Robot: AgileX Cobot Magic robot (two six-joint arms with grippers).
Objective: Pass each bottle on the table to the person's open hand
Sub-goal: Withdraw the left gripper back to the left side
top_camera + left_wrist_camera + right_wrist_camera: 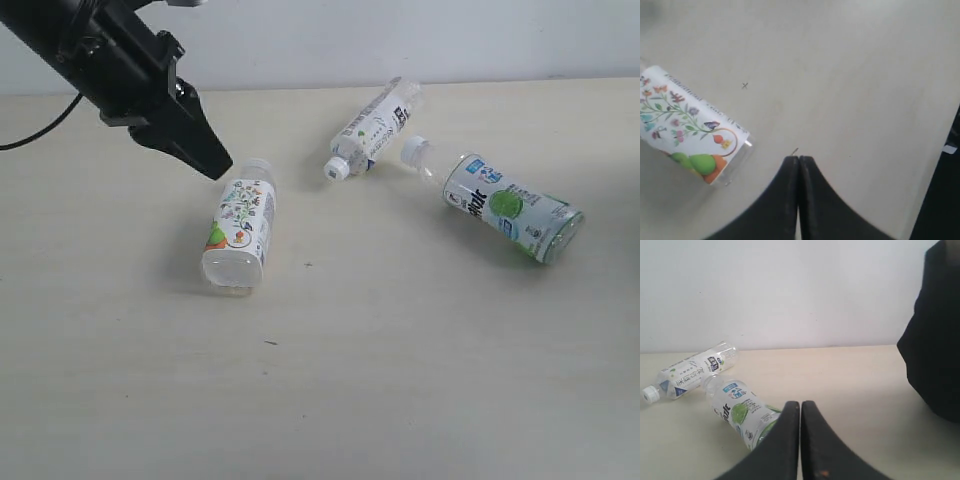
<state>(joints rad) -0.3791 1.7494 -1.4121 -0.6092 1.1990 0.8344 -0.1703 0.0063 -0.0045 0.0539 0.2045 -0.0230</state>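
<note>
Three bottles lie on their sides on the pale table [400, 380]. The floral-label bottle [240, 225] [687, 130] rests left of centre. The white-black label bottle [372, 127] [690, 371] lies further back. The white-blue bottle with green fruit [508, 207] [740, 411] lies to the right. My left gripper [218, 166] [799, 159] hovers shut and empty well above the floral bottle. My right gripper [800, 404] is shut and empty, well above the table and away from the green-fruit bottle; it is outside the exterior view. No hand is in view.
A pale wall [400, 40] runs behind the table's far edge. A dark bulky shape [935, 340] fills one side of the right wrist view. A black cable [40, 130] trails from the left arm at the far left.
</note>
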